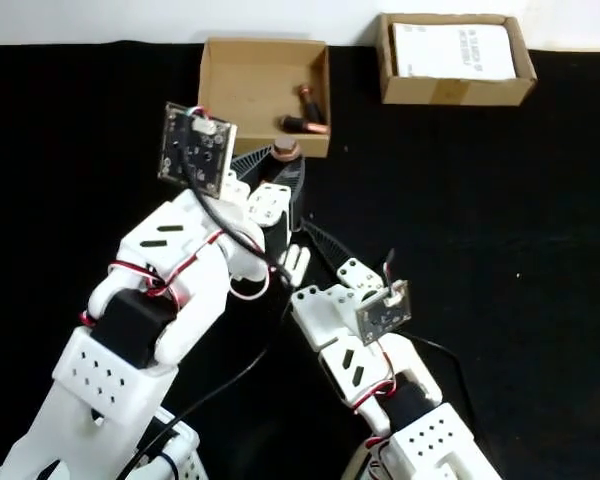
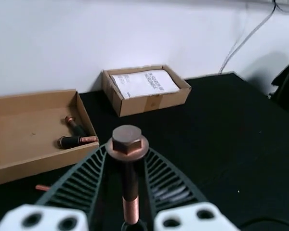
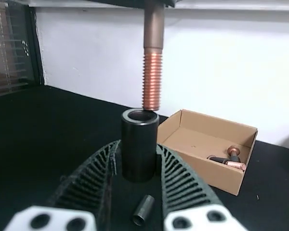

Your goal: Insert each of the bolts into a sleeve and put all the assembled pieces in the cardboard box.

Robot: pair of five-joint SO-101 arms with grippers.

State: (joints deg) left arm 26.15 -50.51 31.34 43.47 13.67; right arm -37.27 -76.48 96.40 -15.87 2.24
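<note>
A black table point(image 1: 540, 250) is seen from above, and open room is left on its right half. The cardboard box point(image 1: 245, 90) is set at the far edge. A second box point(image 1: 450, 92) with a white booklet point(image 1: 450, 50) is placed well apart to its right. Two assembled pieces point(image 1: 305, 122) are laid in the cardboard box's right corner.

The left gripper point(image 2: 128, 153) is pinched on a bolt point(image 2: 129, 144), which is held upright, head up, just in front of the cardboard box. The right gripper point(image 3: 139, 147) is clamped on a black sleeve point(image 3: 139, 159), which is held upright beneath the bolt.

In the right wrist view the bolt's threaded tip is shown at the sleeve's open top; whether it is inside cannot be told. From above, that meeting point is covered by the left gripper. A spare sleeve point(image 3: 143, 210) is seen lying on the table under the right gripper. A loose bolt point(image 2: 41, 187) is shown by its threaded end near the box's front wall, the rest cut off by a finger.
</note>
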